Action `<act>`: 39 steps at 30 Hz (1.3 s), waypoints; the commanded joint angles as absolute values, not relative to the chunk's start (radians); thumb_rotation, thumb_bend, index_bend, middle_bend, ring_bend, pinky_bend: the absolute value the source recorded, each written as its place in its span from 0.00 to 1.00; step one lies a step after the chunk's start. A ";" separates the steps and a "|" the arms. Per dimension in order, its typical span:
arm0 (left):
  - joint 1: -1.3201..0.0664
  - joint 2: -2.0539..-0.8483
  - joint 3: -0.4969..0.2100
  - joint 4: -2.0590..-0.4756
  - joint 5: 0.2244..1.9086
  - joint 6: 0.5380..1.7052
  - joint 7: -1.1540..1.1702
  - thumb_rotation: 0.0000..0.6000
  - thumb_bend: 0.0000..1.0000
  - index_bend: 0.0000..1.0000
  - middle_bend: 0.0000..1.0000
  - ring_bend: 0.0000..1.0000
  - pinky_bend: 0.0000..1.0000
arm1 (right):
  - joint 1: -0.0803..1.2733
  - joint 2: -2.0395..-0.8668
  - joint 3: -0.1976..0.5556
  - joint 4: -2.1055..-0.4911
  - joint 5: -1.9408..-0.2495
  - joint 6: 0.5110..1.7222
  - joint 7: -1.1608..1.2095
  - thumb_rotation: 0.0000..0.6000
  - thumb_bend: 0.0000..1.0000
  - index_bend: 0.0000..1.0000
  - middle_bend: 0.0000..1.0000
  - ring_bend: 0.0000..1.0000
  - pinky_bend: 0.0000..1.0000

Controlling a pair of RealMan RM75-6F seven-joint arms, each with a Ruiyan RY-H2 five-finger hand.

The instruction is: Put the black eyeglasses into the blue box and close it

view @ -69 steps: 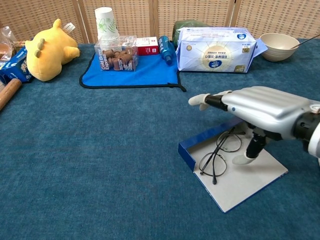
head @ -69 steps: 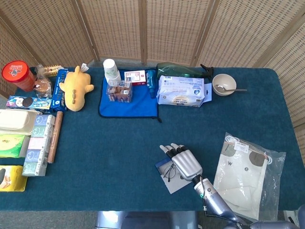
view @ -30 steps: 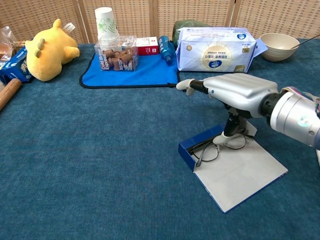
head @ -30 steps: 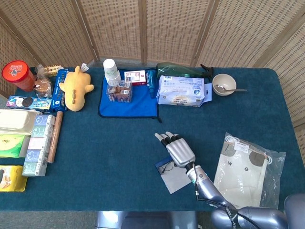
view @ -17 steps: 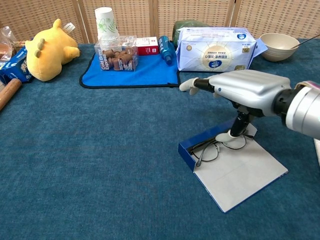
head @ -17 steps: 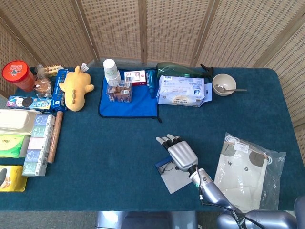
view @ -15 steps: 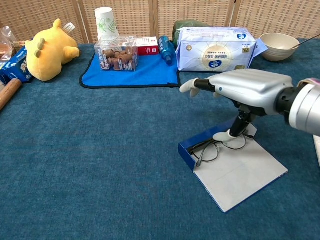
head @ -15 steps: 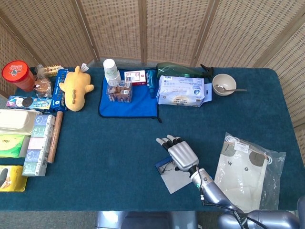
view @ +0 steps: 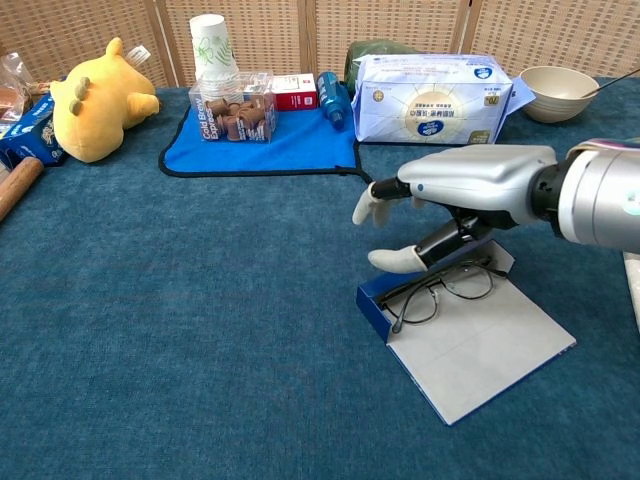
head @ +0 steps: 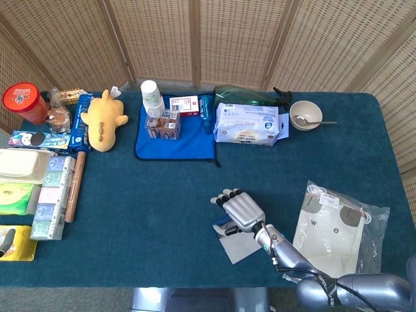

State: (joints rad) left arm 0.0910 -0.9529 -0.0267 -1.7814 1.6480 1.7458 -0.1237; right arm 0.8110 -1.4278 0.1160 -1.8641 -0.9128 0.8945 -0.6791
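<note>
The black eyeglasses [view: 438, 290] lie in the open blue box [view: 373, 299], against its blue wall, with the grey lid flap [view: 485, 350] flat on the table. My right hand [view: 455, 195] hovers just above them, fingers apart and holding nothing; its thumb [view: 395, 260] points left over the box wall. In the head view the right hand [head: 238, 210] covers most of the blue box [head: 223, 229] and hides the glasses. A dark finger-like sliver [head: 6, 238] at the left edge may be my left hand.
A bagged white garment [head: 335, 231] lies right of the box. At the back stand a tissue pack [view: 432, 98], a bowl [view: 563, 92], a blue cloth [view: 270, 145] with a cup and small boxes, and a yellow plush [view: 95, 100]. Snack packs [head: 49, 195] line the left edge.
My right hand has shifted left over the box's blue wall and dipped its fingers, with the thumb swung out to the left. The glasses stay in the box.
</note>
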 commanded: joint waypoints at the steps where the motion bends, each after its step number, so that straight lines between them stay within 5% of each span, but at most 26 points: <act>1: 0.088 -0.955 -0.025 -1.781 1.651 1.742 -0.123 0.89 0.32 0.07 0.00 0.00 0.00 | 0.824 -1.423 0.106 -1.863 -0.890 0.899 -0.696 0.23 0.37 0.22 0.27 0.17 0.22; 18: 0.068 -0.955 -0.025 -1.798 1.673 1.730 -0.112 0.88 0.32 0.07 0.00 0.00 0.00 | 0.863 -1.360 0.016 -1.933 -0.728 0.988 -0.784 0.23 0.38 0.31 0.33 0.23 0.22; 39: 0.048 -0.958 -0.026 -1.813 1.689 1.716 -0.095 0.89 0.32 0.07 0.00 0.00 0.00 | 0.797 -1.312 -0.042 -1.968 -0.752 1.064 -0.705 0.23 0.37 0.30 0.33 0.23 0.23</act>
